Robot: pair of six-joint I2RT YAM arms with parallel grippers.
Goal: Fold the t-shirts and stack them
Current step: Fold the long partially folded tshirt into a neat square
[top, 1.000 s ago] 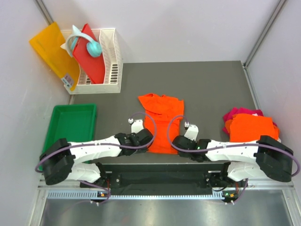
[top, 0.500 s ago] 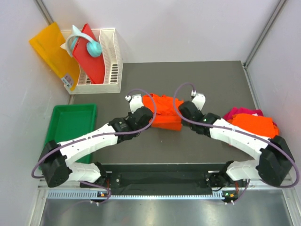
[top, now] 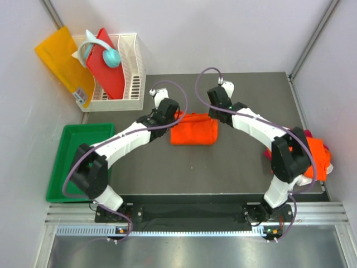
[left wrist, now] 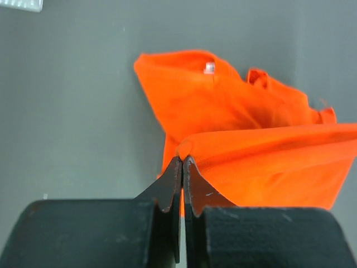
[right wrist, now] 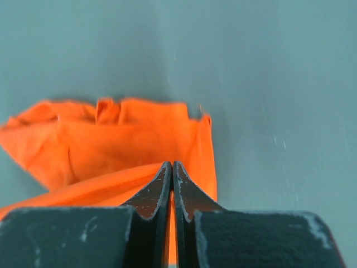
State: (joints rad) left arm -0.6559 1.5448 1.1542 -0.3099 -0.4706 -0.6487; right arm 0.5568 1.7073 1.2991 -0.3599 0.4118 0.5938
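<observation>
1. At 6 o'clock in the overhead view, we are looking at the near edge of the dark grey flat table top (top: 223,181).
2. At 8 o'clock, a green rectangular plastic tray (top: 71,146) is sitting on the table's left side.
3. At 4 o'clock, a heap of orange cloth (top: 318,152) is lying at the table's right edge, partly hidden behind the right arm.
4. In the middle of the table, the bright orange soft cloth t-shirt (top: 193,132) is lying doubled over into a rough rectangle. In the left wrist view its collar, with a small white label, is showing beyond the upper layer.
5. At the t-shirt's 10 o'clock corner, the left gripper (left wrist: 182,158) is pinching the raised edge of that upper layer, its fingers pressed together on the cloth.
6. At the 2 o'clock corner, the right gripper (right wrist: 169,164) is doing the same, its fingers closed tightly with orange cloth caught between them.
7. Far off at 10 o'clock, a white slotted plastic basket (top: 133,84) is holding a red rigid flat board (top: 109,75) and a pale teal curved plastic object (top: 107,54).
8. Just left of the basket, a stiff yellow-orange sheet (top: 60,60) is leaning against the wall.
</observation>
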